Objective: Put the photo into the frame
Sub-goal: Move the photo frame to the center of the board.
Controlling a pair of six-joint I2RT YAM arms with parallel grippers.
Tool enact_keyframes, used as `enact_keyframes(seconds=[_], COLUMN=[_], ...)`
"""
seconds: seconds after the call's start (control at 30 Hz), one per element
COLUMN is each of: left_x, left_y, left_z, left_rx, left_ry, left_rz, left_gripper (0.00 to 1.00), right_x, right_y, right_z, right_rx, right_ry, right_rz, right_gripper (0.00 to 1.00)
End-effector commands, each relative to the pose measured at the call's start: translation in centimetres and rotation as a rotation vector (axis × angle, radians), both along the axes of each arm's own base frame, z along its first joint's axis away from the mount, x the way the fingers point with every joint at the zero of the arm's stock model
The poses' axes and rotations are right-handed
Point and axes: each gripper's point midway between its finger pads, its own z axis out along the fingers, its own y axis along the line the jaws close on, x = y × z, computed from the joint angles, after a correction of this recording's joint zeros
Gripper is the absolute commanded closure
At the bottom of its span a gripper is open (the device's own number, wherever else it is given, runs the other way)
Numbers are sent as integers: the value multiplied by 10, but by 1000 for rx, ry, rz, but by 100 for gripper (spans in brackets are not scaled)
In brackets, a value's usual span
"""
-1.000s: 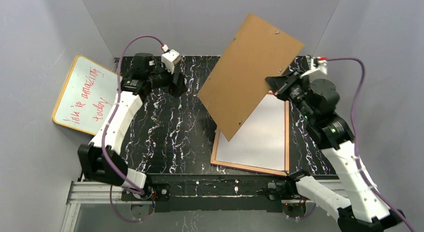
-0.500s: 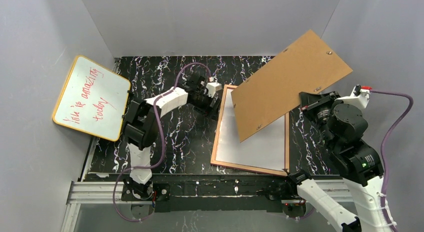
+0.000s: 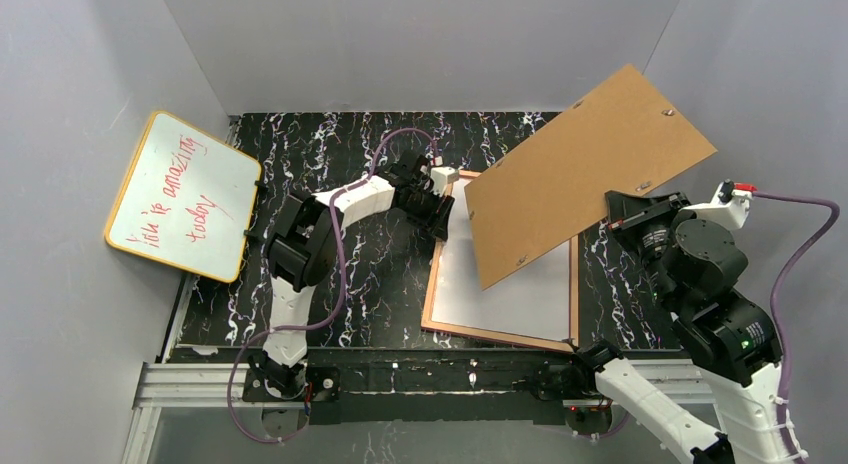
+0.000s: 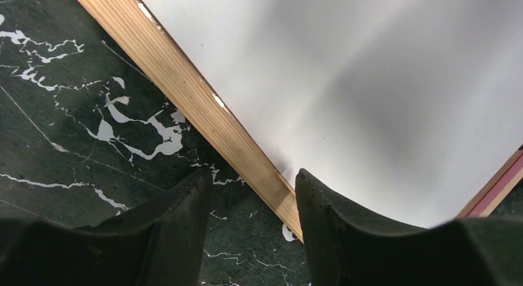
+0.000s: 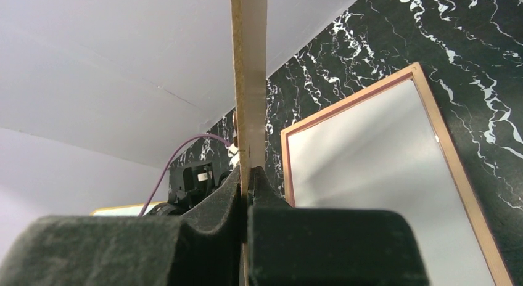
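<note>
The frame lies with its orange-tan reverse up on the black marble table, right of centre. A flat white sheet fills its opening; it looks like the photo's white back, and no printed side shows. My left gripper is low at the frame's far left rail. It is open, one finger over the table and the other at the rail's inner edge beside the white sheet. My right gripper is shut on the edge of the brown backing board, held tilted in the air above the frame's far right.
A yellow-rimmed whiteboard with red writing leans against the left wall. Grey walls close in the table on three sides. The left arm stretches across the table's middle. The raised board hides the frame's far right corner from above.
The left arm swung from the far left corner to the frame's left rail and its jaws narrowed. The right arm carried the backing board rightward, uncovering more of the frame's left side.
</note>
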Motion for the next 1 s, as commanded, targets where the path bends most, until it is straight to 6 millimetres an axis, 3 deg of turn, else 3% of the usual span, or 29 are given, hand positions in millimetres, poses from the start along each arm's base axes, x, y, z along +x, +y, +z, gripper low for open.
enact_keyframes(seconds=[0.0,0.13,0.23,0.43,0.67,0.97], left_x=[5,8,13,38,58,78], left_y=[-1,2,7,28,52,103], left_z=[2,-3,-5,3,14,18], left_rx=[12,35,62,157,195,220], left_ry=[-15,-28,-53,-183,-254,-249], left_rz=[12,17,34,108,163,262], left_gripper=[52,60,72,91,96,100], right_x=[-9,-10,-10,-8,-7,-5], right_y=[-7,-5,-3,5,14,29], right_z=[51,50,47,34,14,4], right_rx=[146,148,145,156,194,214], right_ry=[-166,-165,-159,-131,-104,-108], right_rz=[-22,-11,-2,23,47,96], right_gripper=[99,99,99,99,99,99])
